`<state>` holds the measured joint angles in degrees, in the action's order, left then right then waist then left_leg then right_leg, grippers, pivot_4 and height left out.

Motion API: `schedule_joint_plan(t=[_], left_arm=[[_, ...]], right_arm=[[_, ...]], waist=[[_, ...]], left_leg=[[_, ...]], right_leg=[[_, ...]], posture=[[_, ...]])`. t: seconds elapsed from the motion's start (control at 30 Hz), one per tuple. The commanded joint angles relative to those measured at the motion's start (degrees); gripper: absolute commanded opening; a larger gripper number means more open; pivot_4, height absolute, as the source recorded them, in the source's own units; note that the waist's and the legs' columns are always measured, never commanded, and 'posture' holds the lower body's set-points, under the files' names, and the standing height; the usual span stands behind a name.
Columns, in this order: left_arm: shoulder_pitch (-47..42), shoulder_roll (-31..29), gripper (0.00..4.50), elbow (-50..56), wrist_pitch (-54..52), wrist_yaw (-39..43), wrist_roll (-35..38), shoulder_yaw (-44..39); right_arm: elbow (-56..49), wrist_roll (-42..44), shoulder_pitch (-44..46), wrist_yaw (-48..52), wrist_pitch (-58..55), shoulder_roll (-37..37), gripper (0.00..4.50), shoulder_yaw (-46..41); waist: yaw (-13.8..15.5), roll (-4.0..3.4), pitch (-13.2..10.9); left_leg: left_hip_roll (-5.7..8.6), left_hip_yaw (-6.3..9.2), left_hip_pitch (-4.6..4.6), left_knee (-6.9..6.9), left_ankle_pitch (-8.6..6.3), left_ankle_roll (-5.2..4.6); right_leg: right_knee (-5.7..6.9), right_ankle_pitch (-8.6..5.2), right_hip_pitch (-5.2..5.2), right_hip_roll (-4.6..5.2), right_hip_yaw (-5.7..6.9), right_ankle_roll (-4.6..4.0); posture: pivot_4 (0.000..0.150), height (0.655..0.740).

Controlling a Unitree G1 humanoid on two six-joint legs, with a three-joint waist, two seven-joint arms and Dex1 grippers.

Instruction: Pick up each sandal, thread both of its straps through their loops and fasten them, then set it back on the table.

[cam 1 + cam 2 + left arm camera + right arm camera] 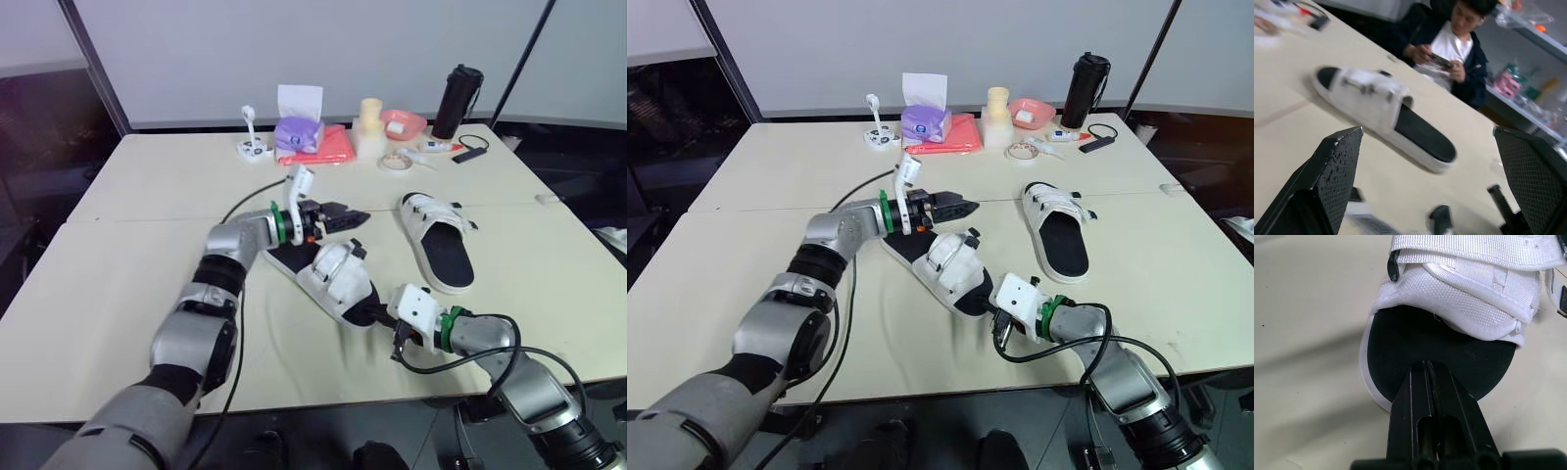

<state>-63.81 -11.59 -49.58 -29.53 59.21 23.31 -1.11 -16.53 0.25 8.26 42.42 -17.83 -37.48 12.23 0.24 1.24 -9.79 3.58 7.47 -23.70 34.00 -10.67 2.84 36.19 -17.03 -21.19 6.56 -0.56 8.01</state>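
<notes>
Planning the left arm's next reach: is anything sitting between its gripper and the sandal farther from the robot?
Nothing visible. The open left gripper points toward the far sandal across bare table. The near sandal lies closer to the robot, off that line.

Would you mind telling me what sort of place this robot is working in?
Probably a robotics lab or an office workroom: pale tables are pushed together in front of a plain partition wall, a seated person is looking at a phone, and shelves of supplies stand behind.
</notes>
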Motion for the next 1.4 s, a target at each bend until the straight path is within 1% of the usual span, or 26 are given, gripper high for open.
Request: schedule_joint_plan(t=[0.03,0.13,0.3,0.33,0.37,0.43,0.47,0.53,0.57,0.6,0.63,0.67,0.87,1.0,1.07,1.13,1.23,1.4], left_arm=[[0.2,-3.6,4.45,-0.8,0.5,5.2,-2.3,1.1],[2.7,-6.2,4.45,-1.3,3.5,8.7,-5.6,3.5],[6.4,-7.6,4.45,-6.3,17.6,4.6,-11.7,4.0],[6.7,-7.5,4.21,-7.1,19.4,4.6,-12.4,4.0],[7.0,-7.4,3.94,-7.7,20.6,4.9,-12.6,3.7],[7.4,-7.0,3.18,-8.4,23.0,5.5,-12.8,3.2],[7.6,-6.8,2.57,-8.7,24.3,5.5,-13.1,3.2],[7.7,-6.5,1.51,-9.3,26.6,5.1,-13.8,3.3],[7.8,-6.2,1.06,-9.4,27.6,5.3,-14.1,3.4],[7.9,-6.0,0.5,-9.5,28.6,5.5,-14.5,3.7],[8.3,-5.9,0.16,-9.3,30.1,6.4,-15.0,4.3],[8.8,-5.7,0.07,-9.0,31.4,7.6,-15.5,4.9],[11.6,-6.8,0.07,-7.0,36.4,16.2,-19.7,10.1],[12.1,-8.5,0.07,-5.5,35.8,21.0,-21.0,12.0],[12.4,-9.3,0.07,-4.0,33.9,23.7,-20.5,12.3],[13.1,-10.4,0.07,-0.7,29.6,27.3,-19.0,12.4],[15.6,-12.5,0.07,7.8,20.4,32.5,-15.9,12.8],[20.3,-15.2,0.07,20.2,10.6,33.3,-12.1,13.5]], right_arm=[[2.4,-1.2,-1.5,0.0,-2.1,-0.2,0.0,0.9],[2.4,-1.3,-1.3,-0.1,-2.2,0.1,0.0,1.0],[2.5,-1.3,-1.2,-0.2,-2.1,0.2,0.0,1.1],[2.5,-1.3,-1.2,-0.2,-2.1,0.2,0.0,1.1],[2.4,-1.3,-1.2,-0.2,-2.1,0.2,0.0,1.1],[2.4,-1.3,-1.3,-0.2,-2.1,0.1,0.0,1.1],[2.4,-1.3,-1.4,-0.1,-2.1,0.1,0.0,1.0],[2.3,-1.3,-1.5,-0.1,-2.1,0.0,0.0,0.9],[2.3,-1.3,-1.5,0.0,-2.1,-0.1,0.0,0.9],[2.3,-1.2,-1.6,0.0,-2.0,-0.2,0.0,0.8],[2.3,-1.2,-1.6,0.0,-2.1,-0.3,0.0,0.7],[2.2,-1.2,-1.7,0.0,-2.1,-0.4,0.0,0.7],[2.0,-1.2,-1.9,0.1,-2.1,-0.7,0.0,0.3],[1.9,-0.7,-1.7,0.5,-2.0,-1.1,0.0,-0.5],[1.7,-0.1,-1.5,0.7,-2.0,-1.0,0.0,-1.2],[1.9,0.4,-1.3,1.0,-1.8,-1.3,0.0,-2.1],[1.9,2.3,-0.9,1.6,-2.3,-1.0,0.0,-3.9],[1.9,4.1,-0.1,2.9,-3.2,-0.6,0.0,-4.6]], waist=[[-0.1,0.0,0.0],[-0.2,0.0,0.0],[0.0,0.01,0.0],[0.1,0.05,0.0],[0.1,0.08,0.0],[0.1,0.08,0.0],[0.1,0.08,0.0],[0.1,0.08,0.0],[0.1,0.08,0.0],[0.1,0.08,0.0],[0.1,0.08,0.0],[0.1,0.08,0.0],[0.1,0.06,0.0],[0.1,0.02,0.0],[0.1,0.02,0.0],[0.1,0.02,0.0],[-0.2,0.01,0.0],[-0.9,0.0,0.0]], left_leg=[[0.0,0.0,0.0,0.0,0.0,0.0],[0.01,0.0,0.0,0.01,0.0,0.0],[-0.01,0.01,0.02,0.04,0.0,0.0],[-0.02,0.02,0.02,0.04,0.0,0.0],[-0.02,0.02,0.01,0.04,0.01,0.01],[-0.02,0.02,0.01,0.05,0.01,0.01],[-0.02,0.01,0.01,0.05,0.01,0.01],[-0.02,0.02,0.01,0.05,0.01,0.01],[-0.02,0.01,0.01,0.05,0.01,0.0],[-0.02,0.01,0.01,0.05,0.01,0.0],[-0.02,0.01,0.01,0.05,0.01,0.0],[-0.02,0.01,0.01,0.05,0.01,0.0],[-0.02,0.0,0.01,0.05,0.01,0.0],[-0.01,0.0,0.01,0.05,0.0,0.0],[-0.01,0.0,0.02,0.04,0.0,-0.01],[-0.01,0.0,0.01,0.04,-0.01,-0.02],[-0.02,0.0,0.01,0.01,-0.02,-0.04],[-0.05,0.03,0.01,0.02,-0.02,-0.05]], right_leg=[[0.02,0.0,-0.01,-0.01,0.0,0.0],[0.02,0.0,0.01,-0.01,0.0,0.0],[0.02,0.02,0.02,-0.01,-0.01,-0.03],[0.02,0.02,0.01,-0.01,-0.01,-0.03],[0.02,0.02,0.0,-0.01,-0.01,-0.04],[0.03,0.03,0.02,-0.01,-0.01,-0.04],[0.02,0.03,0.02,-0.01,-0.01,-0.04],[0.03,0.03,0.01,-0.01,-0.01,-0.04],[0.03,0.03,0.02,-0.01,-0.01,-0.04],[0.03,0.03,0.02,-0.01,-0.01,-0.04],[0.03,0.03,0.02,-0.01,-0.01,-0.04],[0.03,0.03,0.02,-0.01,-0.01,-0.04],[0.04,0.03,0.03,-0.01,0.0,-0.04],[0.04,0.03,0.04,-0.01,-0.01,-0.04],[0.04,0.02,0.03,-0.01,-0.01,-0.04],[0.04,0.02,0.04,-0.01,0.0,-0.04],[0.04,0.02,0.03,-0.01,-0.01,-0.04],[0.15,0.02,-0.02,-0.01,-0.02,-0.04]], posture=[[0.15,0.74],[0.15,0.74],[0.15,0.74],[0.15,0.74],[0.15,0.74],[0.15,0.74],[0.15,0.74],[0.15,0.74],[0.15,0.74],[0.15,0.74],[0.15,0.74],[0.15,0.74],[0.15,0.74],[0.15,0.74],[0.15,0.74],[0.15,0.74],[0.15,0.74],[0.15,0.74]])
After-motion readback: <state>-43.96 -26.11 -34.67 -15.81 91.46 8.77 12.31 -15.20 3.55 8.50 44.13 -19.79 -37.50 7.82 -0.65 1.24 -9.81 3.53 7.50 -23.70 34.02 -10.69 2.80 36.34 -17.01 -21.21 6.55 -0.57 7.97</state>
